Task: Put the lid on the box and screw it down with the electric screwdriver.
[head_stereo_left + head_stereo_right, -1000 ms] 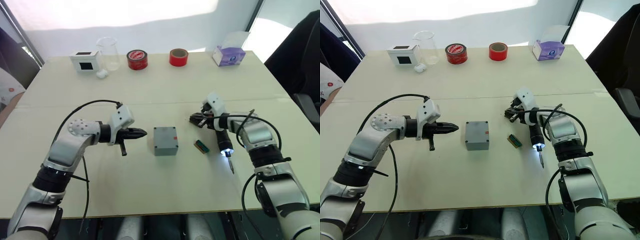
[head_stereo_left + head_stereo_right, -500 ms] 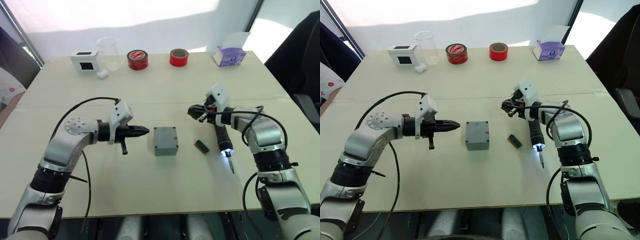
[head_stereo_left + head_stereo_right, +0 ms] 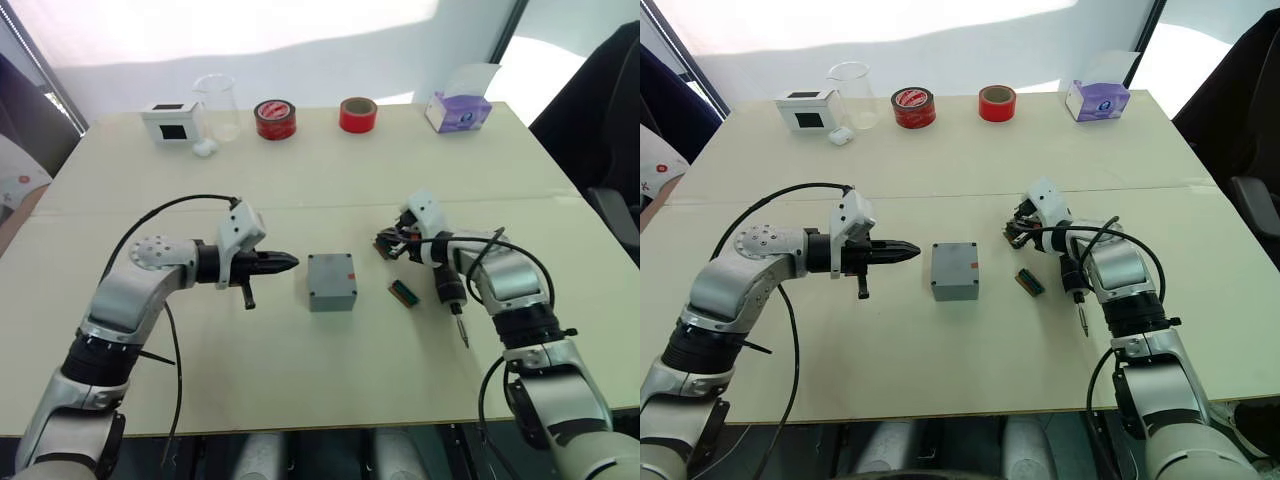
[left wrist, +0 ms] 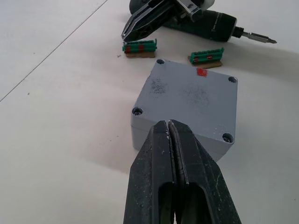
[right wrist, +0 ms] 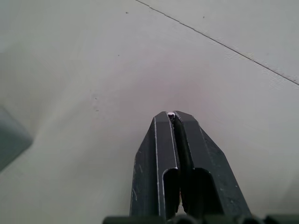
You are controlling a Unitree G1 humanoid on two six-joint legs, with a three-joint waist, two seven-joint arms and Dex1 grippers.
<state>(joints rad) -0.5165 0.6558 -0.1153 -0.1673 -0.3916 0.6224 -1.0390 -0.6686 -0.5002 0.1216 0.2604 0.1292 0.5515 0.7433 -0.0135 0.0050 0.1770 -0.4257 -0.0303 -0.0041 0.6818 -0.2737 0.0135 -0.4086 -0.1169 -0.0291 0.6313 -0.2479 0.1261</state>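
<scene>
Left gripper (image 3: pixel 290 263): fingers pressed together, clenched on nothing, tips well above the table (image 3: pixel 300 390) and aimed at the box.

Just beyond those closed jaws, apart from them: the box (image 3: pixel 331 281), gray, with the lid (image 4: pixel 191 98) already seated on top, a screw hole at each corner and a small red mark near one edge.

Past the box from the left jaws: two small green connector pieces, one (image 3: pixel 403 292) lying between box and screwdriver.

Right gripper (image 3: pixel 384 241): fingers clenched, a tiny bright metal piece visible between them in the wrist view.

Just beside and behind those jaws, under the wrist: the electric screwdriver (image 3: pixel 447 282), lying on the table, metal bit pointing away from the jaws.
</scene>
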